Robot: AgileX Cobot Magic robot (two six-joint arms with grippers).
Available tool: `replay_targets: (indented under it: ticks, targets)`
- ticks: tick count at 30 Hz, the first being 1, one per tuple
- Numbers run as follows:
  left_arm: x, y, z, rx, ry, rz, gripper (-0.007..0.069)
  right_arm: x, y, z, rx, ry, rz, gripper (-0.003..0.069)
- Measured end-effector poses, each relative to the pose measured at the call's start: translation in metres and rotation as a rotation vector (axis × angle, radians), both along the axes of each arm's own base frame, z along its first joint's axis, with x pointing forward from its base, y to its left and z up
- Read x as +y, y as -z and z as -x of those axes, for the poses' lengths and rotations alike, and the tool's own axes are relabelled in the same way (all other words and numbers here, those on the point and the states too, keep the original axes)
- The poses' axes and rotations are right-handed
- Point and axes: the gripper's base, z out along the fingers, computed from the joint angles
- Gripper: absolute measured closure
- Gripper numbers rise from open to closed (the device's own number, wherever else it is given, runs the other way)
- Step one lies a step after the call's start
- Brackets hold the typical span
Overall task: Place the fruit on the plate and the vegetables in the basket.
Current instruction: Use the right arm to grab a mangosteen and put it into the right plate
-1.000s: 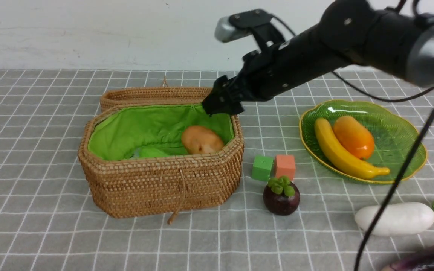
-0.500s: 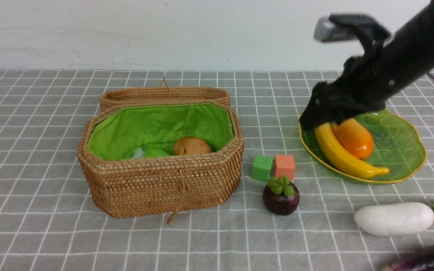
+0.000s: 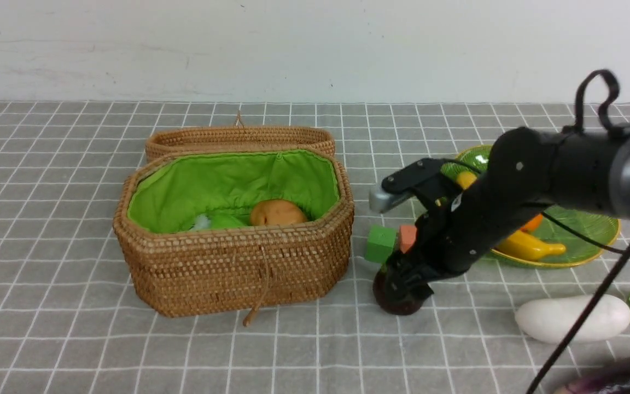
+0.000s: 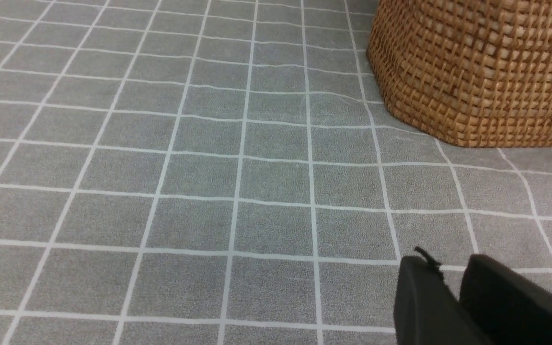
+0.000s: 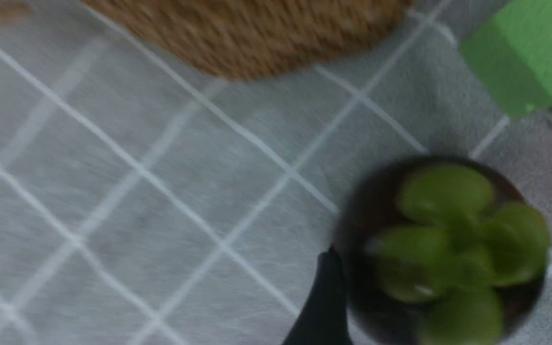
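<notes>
My right gripper [image 3: 402,287] is low over the dark-purple mangosteen [image 3: 400,306]. In the right wrist view the open gripper [image 5: 451,251] has a finger on each side of the mangosteen [image 5: 448,249], with a gap on one side. The banana [image 3: 528,246] and mango [image 3: 534,221] lie on the green plate [image 3: 583,230], partly hidden by my arm. The potato [image 3: 278,212] and green gourd [image 3: 222,221] lie in the basket [image 3: 227,268]. The white radish [image 3: 566,318] and eggplant [image 3: 621,375] lie on the cloth at front right. My left gripper [image 4: 443,261] is partly open and empty, near the basket [image 4: 477,72].
A green cube [image 3: 379,243] and an orange cube [image 3: 407,236] sit just behind the mangosteen, between basket and plate. The woven lid [image 3: 238,137] leans behind the basket. A black cable hangs from my right arm across the radish.
My right arm has swung from over the basket, past the plate, down to the mangosteen. The potato it left has settled lower in the basket.
</notes>
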Motion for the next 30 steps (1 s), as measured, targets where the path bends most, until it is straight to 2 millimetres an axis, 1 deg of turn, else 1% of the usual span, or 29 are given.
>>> replay_targets:
  ticks: [3, 6, 9, 10, 11, 12, 14, 15, 16, 18, 20, 21, 22, 23, 24, 25, 26, 27, 28, 29, 30]
  targets:
    - [0.0, 0.0, 0.0, 0.0, 0.0, 0.0, 0.0496, -0.003, 0.014, -0.001, 0.018, -0.035, 0.062, 0.0067]
    - [0.0, 0.0, 0.0, 0.0, 0.0, 0.0, 0.0493, -0.003, 0.017, -0.002, 0.023, -0.041, 0.073, 0.0074]
    - [0.0, 0.0, 0.0, 0.0, 0.0, 0.0, 0.0492, -0.003, 0.014, -0.001, 0.018, -0.048, 0.07, 0.0111]
    - [0.0, 0.0, 0.0, 0.0, 0.0, 0.0, 0.049, -0.003, 0.007, 0.0, 0.012, -0.058, 0.064, 0.0172]
    - [0.0, 0.0, 0.0, 0.0, 0.0, 0.0, 0.049, -0.003, 0.002, 0.0, 0.002, -0.06, 0.058, 0.0209]
    - [0.0, 0.0, 0.0, 0.0, 0.0, 0.0, 0.049, -0.002, 0.001, 0.0, 0.002, -0.061, 0.057, 0.0229]
    - [0.0, 0.0, 0.0, 0.0, 0.0, 0.0, 0.0486, -0.001, -0.018, 0.0, -0.033, -0.058, 0.031, 0.038]
    - [0.0, 0.0, 0.0, 0.0, 0.0, 0.0, 0.0485, -0.001, -0.02, 0.0, -0.034, -0.057, 0.029, 0.0404]
    - [0.0, 0.0, 0.0, 0.0, 0.0, 0.0, 0.0482, -0.001, -0.031, 0.001, -0.036, -0.052, 0.019, 0.0491]
    - [0.0, 0.0, 0.0, 0.0, 0.0, 0.0, 0.048, -0.002, -0.042, 0.003, -0.02, -0.039, 0.016, 0.0554]
    - [0.0, 0.0, 0.0, 0.0, 0.0, 0.0, 0.048, -0.006, -0.054, 0.005, 0.027, -0.023, 0.03, 0.059]
    - [0.0, 0.0, 0.0, 0.0, 0.0, 0.0, 0.048, -0.006, -0.055, 0.005, 0.032, -0.017, 0.033, 0.0594]
    - [0.0, 0.0, 0.0, 0.0, 0.0, 0.0, 0.0478, -0.012, -0.065, 0.004, 0.059, 0.006, 0.047, 0.0596]
    - [0.0, 0.0, 0.0, 0.0, 0.0, 0.0, 0.0477, -0.016, -0.07, 0.003, 0.06, 0.024, 0.053, 0.0592]
    - [0.0, 0.0, 0.0, 0.0, 0.0, 0.0, 0.0477, -0.021, -0.077, 0.0, 0.056, 0.052, 0.05, 0.0578]
    - [0.0, 0.0, 0.0, 0.0, 0.0, 0.0, 0.0476, -0.022, -0.078, 0.0, 0.056, 0.054, 0.05, 0.0578]
    - [0.0, 0.0, 0.0, 0.0, 0.0, 0.0, 0.0475, -0.026, -0.082, -0.003, 0.048, 0.08, 0.039, 0.0555]
    - [0.0, 0.0, 0.0, 0.0, 0.0, 0.0, 0.0472, -0.03, -0.086, -0.006, 0.041, 0.119, -0.004, 0.0485]
    - [0.0, 0.0, 0.0, 0.0, 0.0, 0.0, 0.0471, -0.029, -0.086, -0.006, 0.04, 0.121, -0.01, 0.0485]
    - [0.0, 0.0, 0.0, 0.0, 0.0, 0.0, 0.0469, -0.028, -0.086, -0.008, 0.039, 0.136, -0.047, 0.0428]
    - [0.0, 0.0, 0.0, 0.0, 0.0, 0.0, 0.0469, -0.026, -0.086, -0.009, 0.038, 0.141, -0.074, 0.04]
